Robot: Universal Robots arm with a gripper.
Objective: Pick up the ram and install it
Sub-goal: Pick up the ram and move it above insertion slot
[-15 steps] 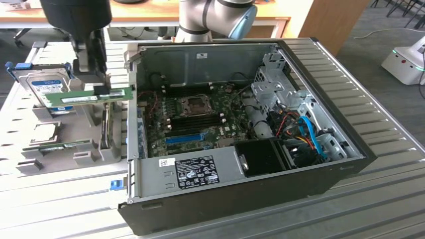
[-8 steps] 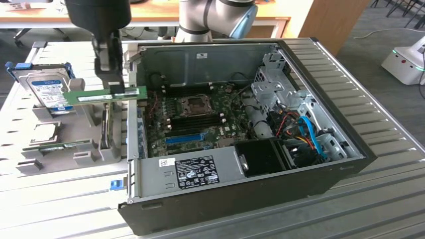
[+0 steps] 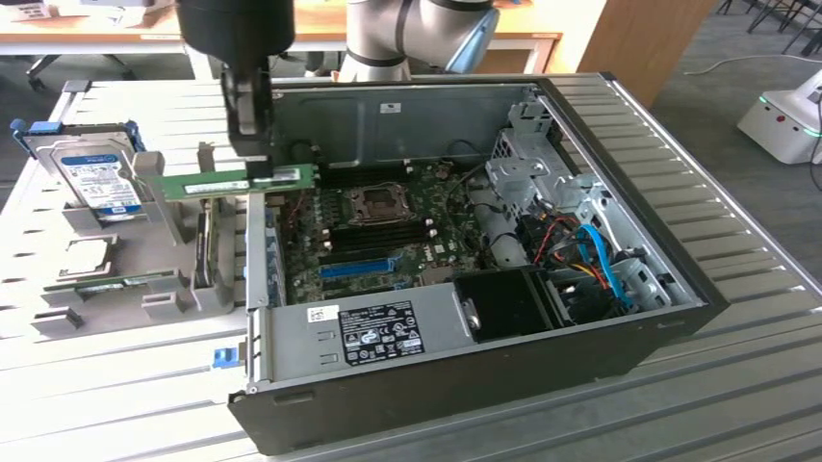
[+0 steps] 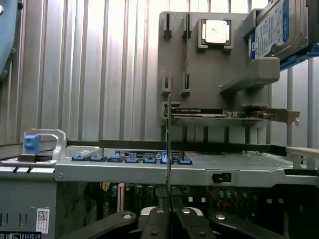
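above the ribbed metal table (image 3: pixel 115 404), the ram (image 3: pixel 206 185) tight in the gripper (image 3: pixel 266 171)

ram (image 3: pixel 231 183) over case wall (image 3: pixel 258 265), drive (image 3: pixel 100 178) (leaning) on rack (image 3: pixel 129 289)

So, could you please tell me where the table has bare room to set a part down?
Bare ribbed table shows at the exterior view's lower left, bordered by the gray holder and the computer case, and along the case's side at the view's right. Crowded: the holder, with its hard drive, and the case's inside.
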